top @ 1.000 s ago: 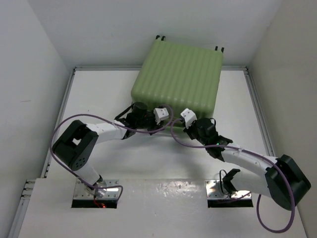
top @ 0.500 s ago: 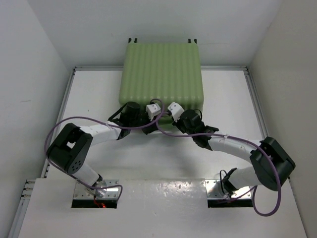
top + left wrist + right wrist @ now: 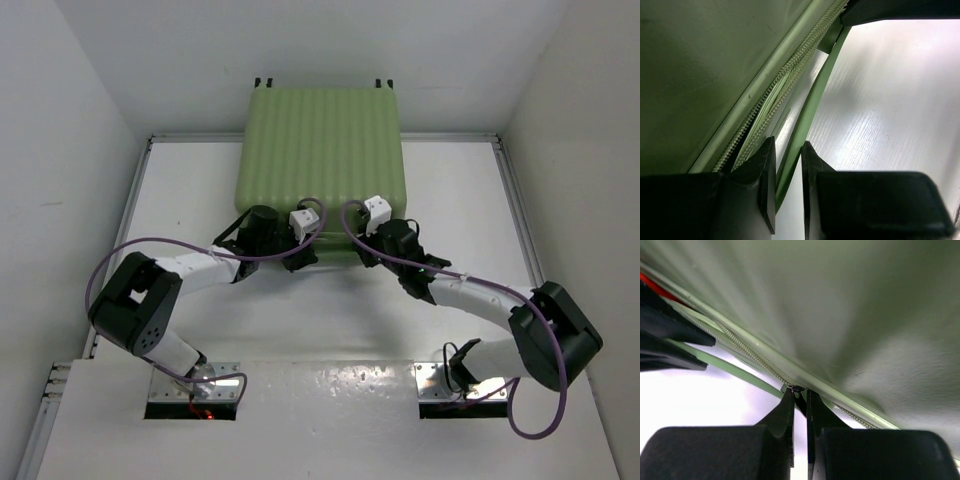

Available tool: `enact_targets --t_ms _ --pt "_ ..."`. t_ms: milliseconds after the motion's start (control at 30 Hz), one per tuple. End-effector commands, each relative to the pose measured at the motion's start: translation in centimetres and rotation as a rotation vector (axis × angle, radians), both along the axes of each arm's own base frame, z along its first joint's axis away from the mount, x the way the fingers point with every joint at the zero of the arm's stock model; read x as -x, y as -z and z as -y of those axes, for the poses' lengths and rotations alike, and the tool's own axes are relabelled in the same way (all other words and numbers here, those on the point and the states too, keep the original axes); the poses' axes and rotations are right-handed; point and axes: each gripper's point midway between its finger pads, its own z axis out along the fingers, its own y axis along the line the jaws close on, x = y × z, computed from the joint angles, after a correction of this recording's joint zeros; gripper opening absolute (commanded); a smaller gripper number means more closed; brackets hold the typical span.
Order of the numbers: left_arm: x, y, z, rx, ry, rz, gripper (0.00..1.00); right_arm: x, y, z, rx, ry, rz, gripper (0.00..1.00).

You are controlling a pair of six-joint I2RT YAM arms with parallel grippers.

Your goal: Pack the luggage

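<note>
1. Reaching from the near edge, two arms meet one luggage (image 3: 320, 150).
2. Left gripper (image 3: 788, 150): fingers barely apart, clamping its green rim (image 3: 810, 110).
3. Right gripper (image 3: 800, 395): almost closed, pinching one dark zipper tab (image 3: 797, 388).
4. The luggage lies flat, far across the table (image 3: 200, 190).

**White surface carrying one green suitcase**

The flat white surface (image 3: 180, 200) has a pale raised rim along its left, right and far sides. A light-green ribbed hard-shell suitcase (image 3: 320, 140) lies flat on it at the far middle, ribbed shell upward, with its small black wheels (image 3: 263, 82) toward the back wall. At the near edge, two metal mounting plates (image 3: 228, 384) sit well apart.
</note>
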Motion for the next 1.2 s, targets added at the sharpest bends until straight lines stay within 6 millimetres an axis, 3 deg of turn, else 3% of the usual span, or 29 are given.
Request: enact_targets --t_ms 0,200,333,400,467,500,567,700,900,1067,1167 --pt "5.3 1.5 2.6 0.068 0.075 -0.283 0.0 12.4 -12.1 -14.3 -0.603 -0.688 -0.125 0.0" --pt "5.4 1.4 3.2 0.057 0.076 -0.265 0.0 14.2 -15.7 -16.9 -0.678 -0.727 -0.133 0.0" --pt "4.9 1.6 3.0 0.047 0.041 -0.261 0.0 14.0 -16.4 -16.8 -0.68 -0.611 -0.125 0.0" --pt "4.3 1.3 3.1 0.047 0.017 -0.252 0.0 12.8 -15.1 -16.4 -0.653 -0.478 -0.165 0.0" --pt "4.2 1.4 3.0 0.048 -0.003 -0.264 0.0 12.5 -15.9 -15.9 -0.69 -0.415 -0.203 0.0" --pt "4.1 1.2 3.1 0.054 -0.002 -0.257 0.0 11.8 -15.0 -15.5 -0.667 -0.36 -0.224 0.0" --pt "4.1 1.2 3.1 0.057 -0.007 -0.266 0.0 11.9 -15.4 -15.3 -0.694 -0.341 -0.25 0.0" --pt "4.0 1.0 3.2 0.063 -0.006 -0.257 0.0 10.0 -13.3 -14.6 -0.686 -0.192 -0.376 0.0" --pt "4.2 1.1 3.2 0.061 0.001 -0.268 0.0 8.2 -15.4 -13.1 -0.731 -0.168 -0.434 0.0" --pt "4.2 1.1 3.2 0.061 0.001 -0.268 0.0 8.6 -13.5 -11.6 -0.678 -0.194 -0.437 0.0" --pt "4.1 1.0 3.3 0.067 0.002 -0.26 0.0 8.8 -12.5 -11.9 -0.668 -0.232 -0.389 0.0"
